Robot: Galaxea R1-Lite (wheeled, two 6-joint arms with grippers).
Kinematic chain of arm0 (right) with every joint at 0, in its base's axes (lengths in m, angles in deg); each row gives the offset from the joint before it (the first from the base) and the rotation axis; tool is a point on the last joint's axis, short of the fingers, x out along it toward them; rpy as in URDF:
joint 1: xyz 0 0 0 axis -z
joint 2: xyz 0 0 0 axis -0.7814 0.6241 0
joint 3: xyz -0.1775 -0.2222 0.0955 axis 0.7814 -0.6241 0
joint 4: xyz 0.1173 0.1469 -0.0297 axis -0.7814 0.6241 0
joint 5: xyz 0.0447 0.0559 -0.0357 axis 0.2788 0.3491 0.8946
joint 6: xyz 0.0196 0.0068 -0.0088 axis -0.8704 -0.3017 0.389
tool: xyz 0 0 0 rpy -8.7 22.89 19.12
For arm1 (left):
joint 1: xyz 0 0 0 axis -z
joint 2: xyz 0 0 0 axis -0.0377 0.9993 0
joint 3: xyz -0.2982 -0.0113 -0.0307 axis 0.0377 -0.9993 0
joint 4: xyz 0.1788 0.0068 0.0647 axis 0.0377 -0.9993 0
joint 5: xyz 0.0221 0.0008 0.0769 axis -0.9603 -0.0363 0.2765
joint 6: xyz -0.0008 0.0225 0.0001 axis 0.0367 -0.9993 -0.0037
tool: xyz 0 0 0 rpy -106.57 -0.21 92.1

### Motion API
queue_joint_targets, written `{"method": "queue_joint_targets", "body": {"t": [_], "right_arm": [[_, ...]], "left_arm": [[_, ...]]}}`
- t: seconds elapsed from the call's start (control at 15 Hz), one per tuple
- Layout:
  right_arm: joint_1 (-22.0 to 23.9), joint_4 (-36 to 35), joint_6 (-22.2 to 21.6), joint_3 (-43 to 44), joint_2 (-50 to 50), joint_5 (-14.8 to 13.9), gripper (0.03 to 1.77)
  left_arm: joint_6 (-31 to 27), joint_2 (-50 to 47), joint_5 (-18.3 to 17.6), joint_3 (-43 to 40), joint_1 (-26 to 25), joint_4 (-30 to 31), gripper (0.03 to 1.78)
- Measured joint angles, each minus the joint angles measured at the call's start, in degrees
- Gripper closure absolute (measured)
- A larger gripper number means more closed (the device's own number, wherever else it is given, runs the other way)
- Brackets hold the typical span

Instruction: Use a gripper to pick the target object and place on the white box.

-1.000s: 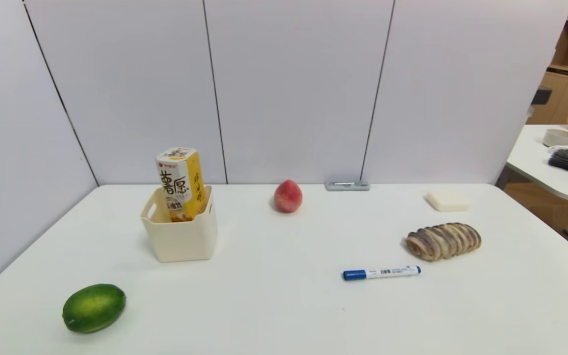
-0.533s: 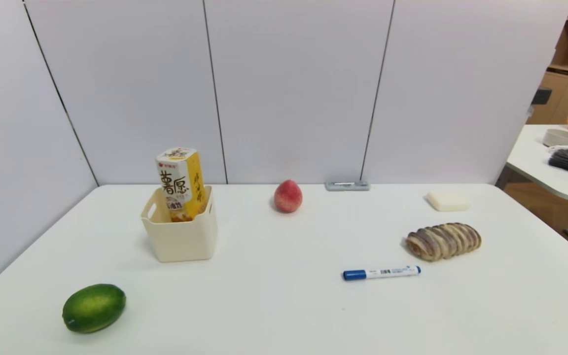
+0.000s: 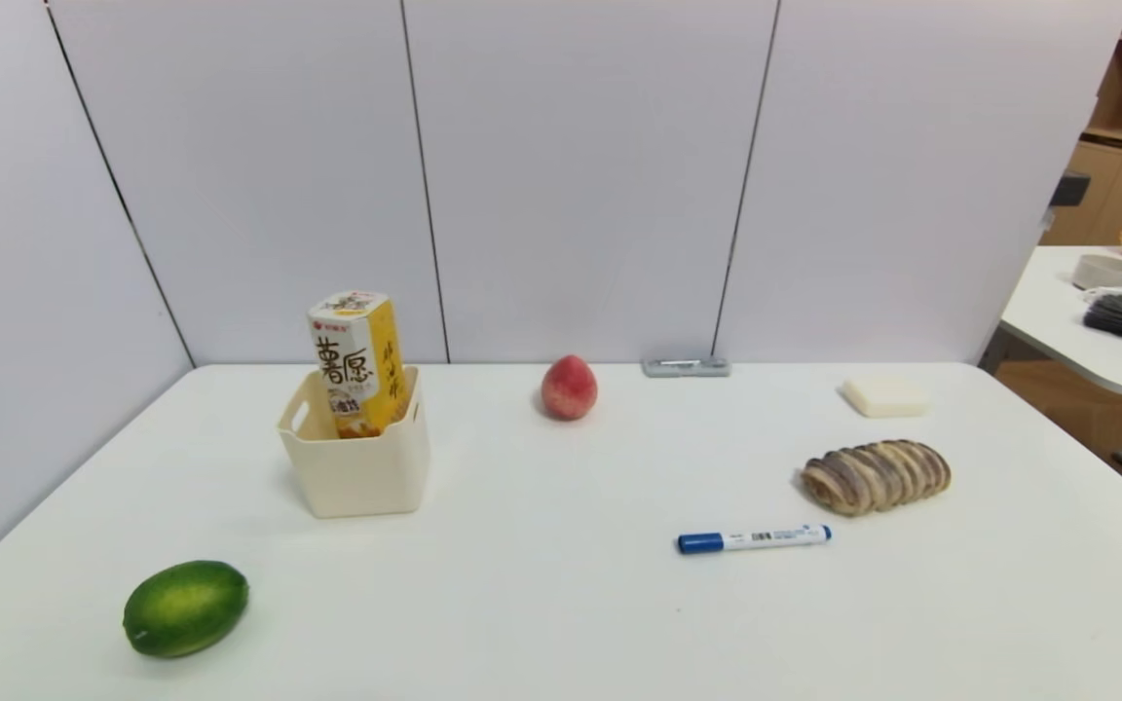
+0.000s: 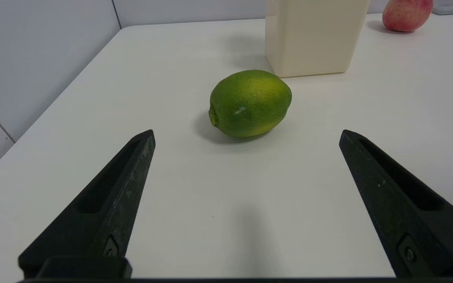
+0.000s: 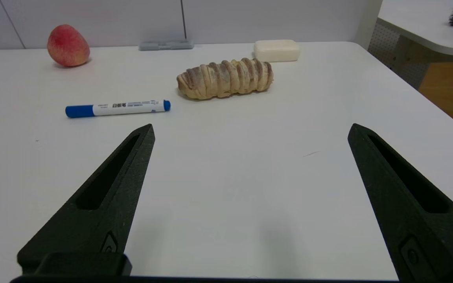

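Counter (image 3: 561, 623): bare room is being left across its near middle.
Yellow carton (image 3: 358, 362): is being held upright inside the white box (image 3: 356, 472), far left.
Left end effector (image 4: 246, 135): is being held wide open, empty, near the green fruit (image 4: 250, 103).
Right end effector (image 5: 250, 131): is being held wide open, empty.

Large brown characters "薯愿" on the white front of the yellow snack carton (image 3: 360, 361), smaller print beneath too small to read. Black characters "白板笔" on the white barrel of the blue-capped marker (image 5: 117, 107), beside a barcode.
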Motion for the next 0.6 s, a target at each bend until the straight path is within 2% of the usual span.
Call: {"method": "queue_joint_targets", "body": {"t": [0.33, 0.6], "right_arm": [[0.0, -0.2, 1.9, 0.0, 0.0, 0.0, 0.10], [0.0, 0.0, 1.3, 0.0, 0.0, 0.1, 0.10]], "left_arm": [[0.0, 0.0, 0.0, 0.0, 0.0, 0.0, 0.12], [0.0, 0.0, 0.0, 0.0, 0.0, 0.0, 0.12]]}}
